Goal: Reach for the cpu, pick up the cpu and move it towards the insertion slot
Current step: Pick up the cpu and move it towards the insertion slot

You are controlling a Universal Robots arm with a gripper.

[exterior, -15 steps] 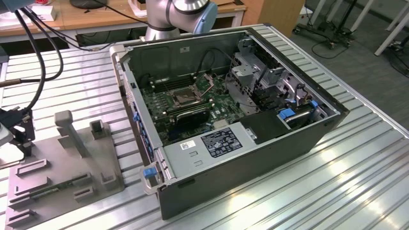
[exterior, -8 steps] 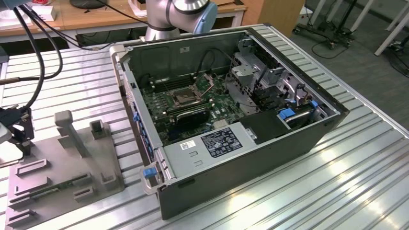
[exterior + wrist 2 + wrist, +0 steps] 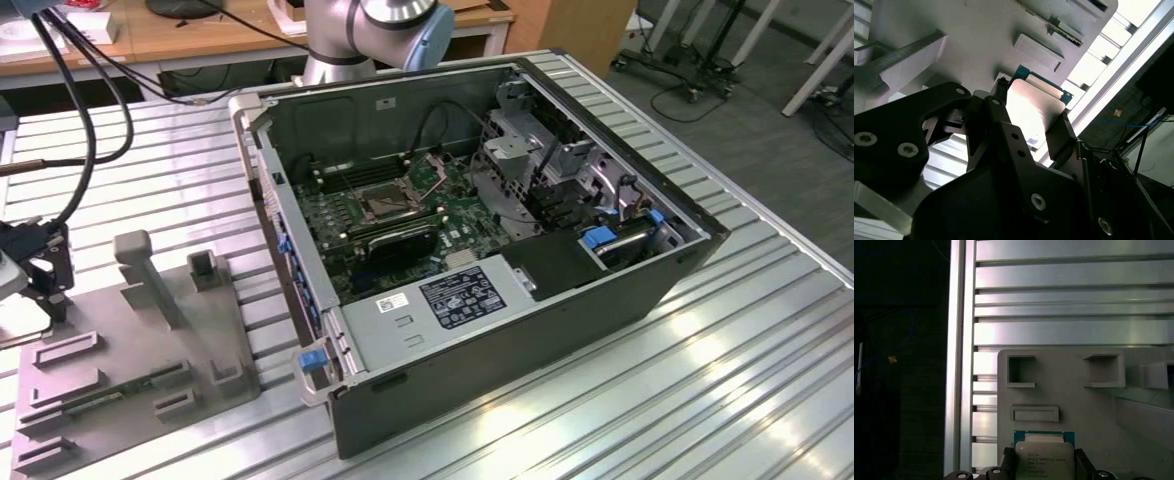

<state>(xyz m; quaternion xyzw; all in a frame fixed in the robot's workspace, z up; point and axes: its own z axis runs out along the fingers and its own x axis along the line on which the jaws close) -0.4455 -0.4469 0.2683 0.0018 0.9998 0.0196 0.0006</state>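
Second wrist view: cpu within pincer

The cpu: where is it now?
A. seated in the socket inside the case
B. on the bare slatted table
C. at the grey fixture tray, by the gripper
C: in the first wrist view the cpu sits over the grey fixture tray at the gripper; the insertion slot shows a dark centre.
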